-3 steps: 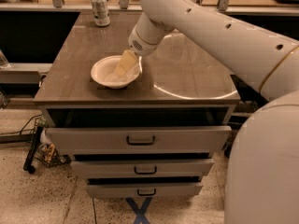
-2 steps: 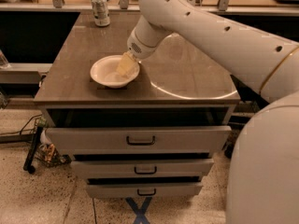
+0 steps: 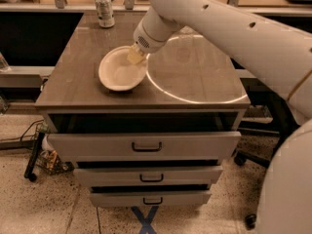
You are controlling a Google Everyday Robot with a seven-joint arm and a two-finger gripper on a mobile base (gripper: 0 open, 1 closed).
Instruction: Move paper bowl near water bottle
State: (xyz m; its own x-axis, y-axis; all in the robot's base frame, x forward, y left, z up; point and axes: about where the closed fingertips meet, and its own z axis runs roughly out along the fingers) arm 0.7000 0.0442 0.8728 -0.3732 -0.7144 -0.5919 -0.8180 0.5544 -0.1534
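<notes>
The claw (image 3: 135,57) pinches the tilted bowl's (image 3: 119,76) rim toward the bench's (image 3: 200,89) centre; no bottle shows, so the carry remains.

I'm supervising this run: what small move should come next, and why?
Probably lift slightly: the tool grips the paper bowl by its far rim, tilted, its near edge apparently on the tabletop. The water bottle isn't visible.
</notes>
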